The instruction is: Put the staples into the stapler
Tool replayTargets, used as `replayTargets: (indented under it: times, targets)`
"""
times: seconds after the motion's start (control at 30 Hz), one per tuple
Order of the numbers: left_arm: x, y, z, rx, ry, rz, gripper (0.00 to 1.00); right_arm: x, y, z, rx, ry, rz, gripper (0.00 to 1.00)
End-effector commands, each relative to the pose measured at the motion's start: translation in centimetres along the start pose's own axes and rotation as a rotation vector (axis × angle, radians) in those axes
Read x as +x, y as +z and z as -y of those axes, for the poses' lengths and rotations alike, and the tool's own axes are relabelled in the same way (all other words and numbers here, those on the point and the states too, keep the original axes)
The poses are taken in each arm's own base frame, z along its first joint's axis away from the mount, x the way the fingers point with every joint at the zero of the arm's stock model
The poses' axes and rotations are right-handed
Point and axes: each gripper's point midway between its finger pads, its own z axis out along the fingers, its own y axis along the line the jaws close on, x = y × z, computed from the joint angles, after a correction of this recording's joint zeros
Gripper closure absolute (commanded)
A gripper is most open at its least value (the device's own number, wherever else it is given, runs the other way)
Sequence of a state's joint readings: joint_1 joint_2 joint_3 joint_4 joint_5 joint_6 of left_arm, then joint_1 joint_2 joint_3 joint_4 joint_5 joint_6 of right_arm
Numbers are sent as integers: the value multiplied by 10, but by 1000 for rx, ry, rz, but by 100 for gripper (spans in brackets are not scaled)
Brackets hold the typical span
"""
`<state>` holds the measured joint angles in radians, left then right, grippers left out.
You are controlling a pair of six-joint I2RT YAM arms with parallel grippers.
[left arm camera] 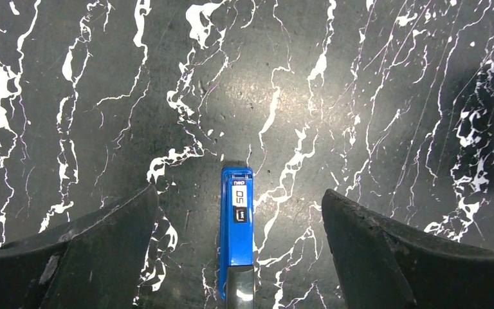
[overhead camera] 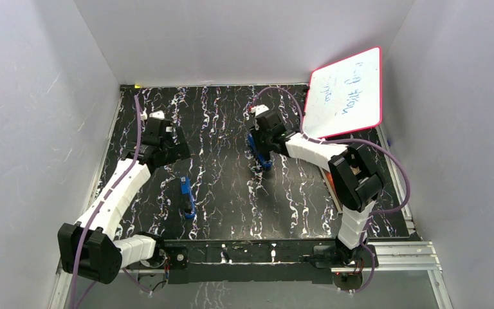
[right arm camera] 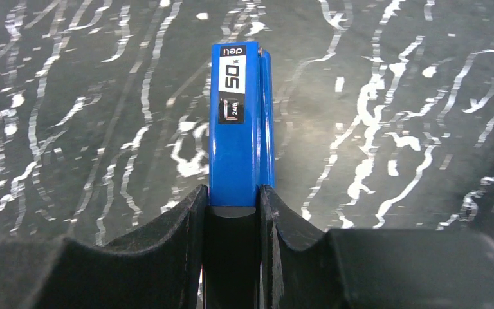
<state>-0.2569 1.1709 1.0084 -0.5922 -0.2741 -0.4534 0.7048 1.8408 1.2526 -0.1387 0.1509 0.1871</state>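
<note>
Right wrist view: right gripper (right arm camera: 233,192) clamped on one end of the gripped stapler (right arm camera: 235,129), held near the bench's middle, toward the far edge. Left gripper (left arm camera: 238,192) spread wide and empty. The loose stapler (left arm camera: 237,219), lying left of centre toward the near edge, shows between its fingers. No staples are visible from where I stand; possibly the right arm hides them.

Risks, as I judge them: so narrow a grip may let the body twist or slip, and the magazine may not open one-handed.

Bench (overhead camera: 231,219) black, white-veined. White walls (overhead camera: 38,96) enclose it, and a whiteboard (overhead camera: 347,93) leans at the far right corner.
</note>
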Motion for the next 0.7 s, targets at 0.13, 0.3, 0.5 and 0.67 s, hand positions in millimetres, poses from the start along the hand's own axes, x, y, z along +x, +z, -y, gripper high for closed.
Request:
replayTargets:
  times: [0.13, 0.3, 0.5, 0.67]
  targets:
    - [16, 3, 0, 5, 66, -111, 2, -36, 14, 42, 41, -6, 53, 94]
    - [25, 7, -2, -14, 75, -162, 2, -39, 20, 61, 63, 23, 51, 83]
    - [44, 7, -3, -20, 26, -224, 2, -47, 10, 61, 38, 40, 75, 54]
    - [80, 4, 2, -14, -18, -300, 2, -64, -14, 54, 8, 58, 138, 45]
